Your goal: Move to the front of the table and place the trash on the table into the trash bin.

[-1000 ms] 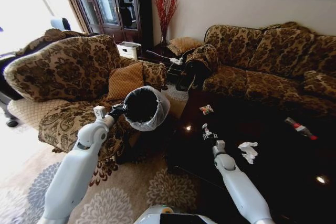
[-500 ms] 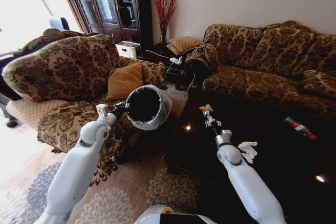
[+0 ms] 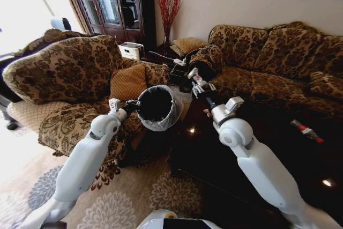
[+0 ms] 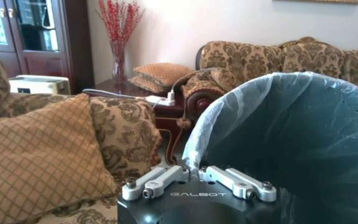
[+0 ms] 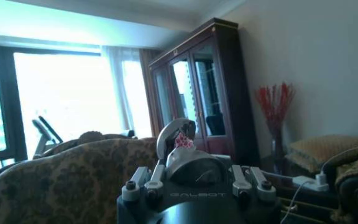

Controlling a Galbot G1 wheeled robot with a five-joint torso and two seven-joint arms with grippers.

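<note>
The left gripper [image 3: 130, 108] is clamped on the rim of the small round black trash bin with its bluish-white plastic liner [image 3: 155, 105], holding it tilted beside the glossy dark table [image 3: 278, 154], while the right gripper [image 3: 195, 83], closed on a small red-and-white wrapper [image 5: 182, 139], carries it in the air just beside the bin, so I judge the next move must bring it over the mouth before letting go.

Glossy dark wood table [image 3: 257, 127], translucent plastic-lined trash bin [image 3: 156, 107], patterned cloth sofa [image 3: 273, 63]

Trash bin [image 3: 155, 108] left of the table [image 3: 268, 148], bottle [image 3: 306, 130] on the table — far right, sofa [image 3: 278, 60] behind
</note>
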